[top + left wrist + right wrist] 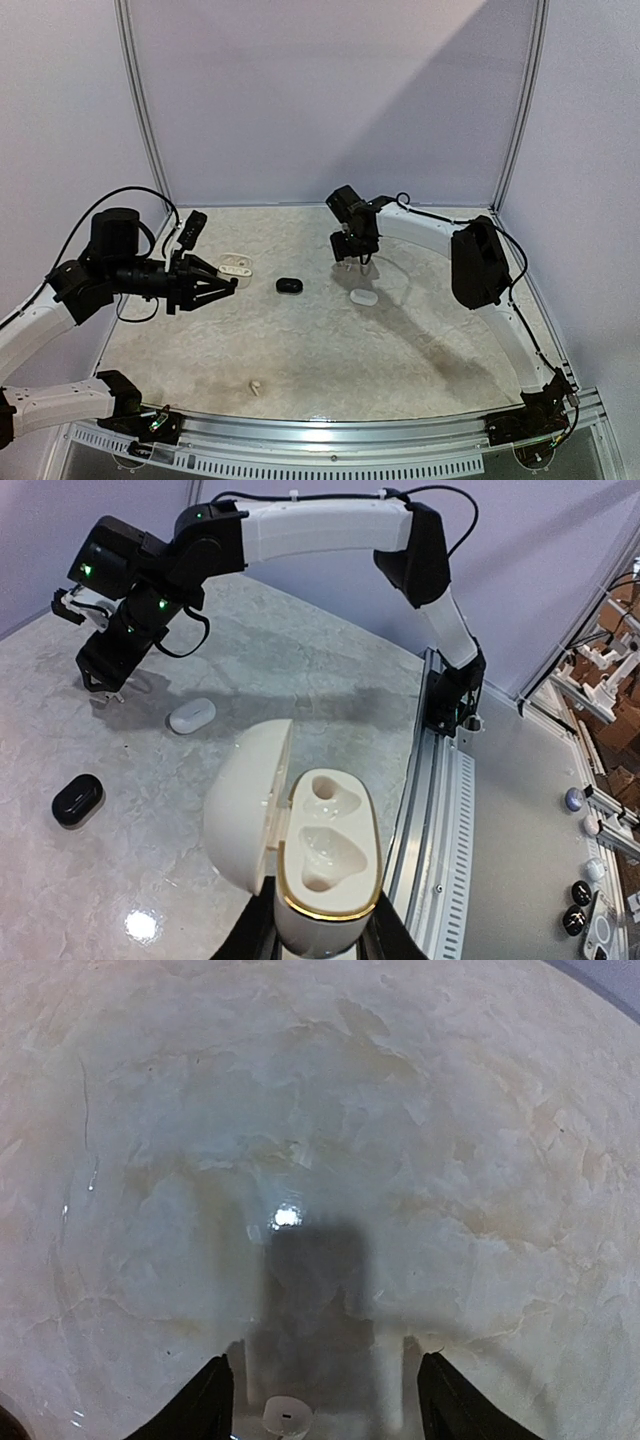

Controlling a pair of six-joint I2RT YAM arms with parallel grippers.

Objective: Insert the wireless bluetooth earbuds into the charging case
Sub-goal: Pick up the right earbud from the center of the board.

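A small white earbud is seen at the lower edge of the right wrist view, low between the two fingers of the right gripper. It is rounded, and a short dark mark is carried on its top, too small to be read. The jaws of this gripper are held wide apart and neither finger is seen touching the bud. The bud rests on the table.

A second pale bud-sized piece is found alone on the table near the front rail, well apart from both grippers. Its shape cannot be made out. Two buds are therefore counted, both pale.

Three cases are counted. An open white charging case with a gold rim is clamped between the fingers of the left gripper and is held above the table. Its lid is swung to one side, and two moulded wells are exposed inside the rim.

A closed white case is lying on the table near the right gripper. A closed black case is lying between the two grippers, apart from the white one. Both are smooth and pebble-shaped, much larger than the buds.
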